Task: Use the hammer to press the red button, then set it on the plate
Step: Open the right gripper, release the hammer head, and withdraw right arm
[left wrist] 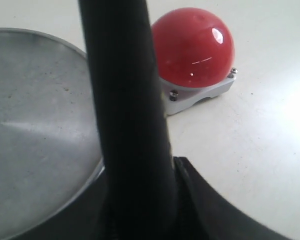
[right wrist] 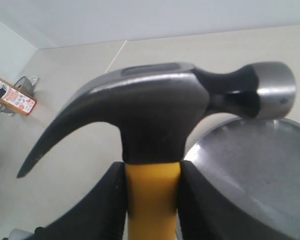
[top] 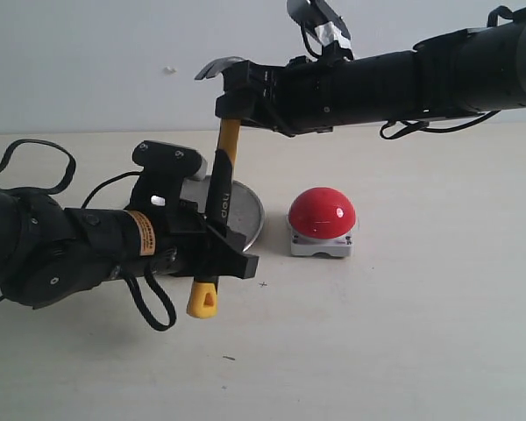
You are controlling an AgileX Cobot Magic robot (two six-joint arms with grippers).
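The hammer (top: pixel 231 140) stands nearly upright above the table, dark head (right wrist: pixel 160 110) on top and yellow loop (top: pixel 202 300) at the bottom. My right gripper (top: pixel 232 105) is shut on the yellow neck just under the head (right wrist: pixel 152 195). My left gripper (top: pixel 217 239) is shut on the black grip (left wrist: pixel 125 100) lower down, its fingers (left wrist: pixel 200 195) pressed against it. The steel plate (top: pixel 248 215) lies right behind the hammer and shows in both wrist views (left wrist: pixel 35 125) (right wrist: pixel 255 170). The red button (top: pixel 322 213) sits on the table to the plate's right (left wrist: pixel 192 47).
Black cables (top: pixel 35 153) loop off the left arm at the table's left. A small orange-labelled object (right wrist: pixel 12 97) sits on a metal bracket by the wall. The pale table (top: pixel 403 333) reaches to the wall behind.
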